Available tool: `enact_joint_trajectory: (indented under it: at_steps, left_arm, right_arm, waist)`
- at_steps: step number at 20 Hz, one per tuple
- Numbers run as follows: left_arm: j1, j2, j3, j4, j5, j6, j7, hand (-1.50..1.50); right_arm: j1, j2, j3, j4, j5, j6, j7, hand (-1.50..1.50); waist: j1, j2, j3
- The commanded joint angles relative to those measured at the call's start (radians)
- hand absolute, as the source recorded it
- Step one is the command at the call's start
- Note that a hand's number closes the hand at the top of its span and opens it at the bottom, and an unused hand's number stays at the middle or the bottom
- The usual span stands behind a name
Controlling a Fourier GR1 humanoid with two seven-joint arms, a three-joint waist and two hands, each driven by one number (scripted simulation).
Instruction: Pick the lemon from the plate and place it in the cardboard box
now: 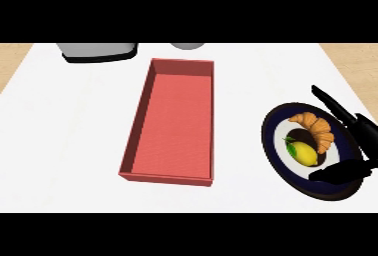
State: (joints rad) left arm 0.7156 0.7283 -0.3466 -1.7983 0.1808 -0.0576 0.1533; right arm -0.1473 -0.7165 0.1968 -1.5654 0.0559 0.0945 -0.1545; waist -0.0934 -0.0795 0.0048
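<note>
Beyond the cardboard box's (pixel 176 120) far left corner, a grey thing with a black base (pixel 97 51) is cut off at the top. Beyond its far end, only the lower edge of a grey round thing (pixel 188 46) shows. Right of the box, the right hand (pixel 363 134) hides part of the plate's (pixel 272 131) right rim and runs off the edge; a dark patch (pixel 298 134) on the plate cannot be identified

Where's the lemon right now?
In the head view, the lemon lies on the plate at the right, beside the croissant, right of the red box.

One head view looks steeply down onto the counter (pixel 66 125).
</note>
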Motion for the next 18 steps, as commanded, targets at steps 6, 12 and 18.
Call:
enact_joint_trajectory:
  at_steps: [6,12,18]
  left_arm:
    - [-0.222,-0.132,0.096,-0.152,0.028,0.082,-0.149,0.0]
    - [-0.193,-0.133,0.114,-0.176,0.025,0.094,-0.182,0.0]
    - [-0.179,-0.144,0.121,-0.192,0.026,0.104,-0.2,0.0]
  right_arm:
    - [-0.016,-0.213,0.006,-0.085,0.275,-0.055,-0.129,-1.5]
    - [0.053,-0.276,0.063,-0.115,0.31,0.016,-0.128,-1.5]
    - [0.085,-0.287,0.091,-0.137,0.318,0.045,-0.103,-1.5]
  waist:
    - [-0.078,0.027,-0.016]
    - [-0.091,0.037,-0.015]
    - [-0.087,0.046,-0.012]
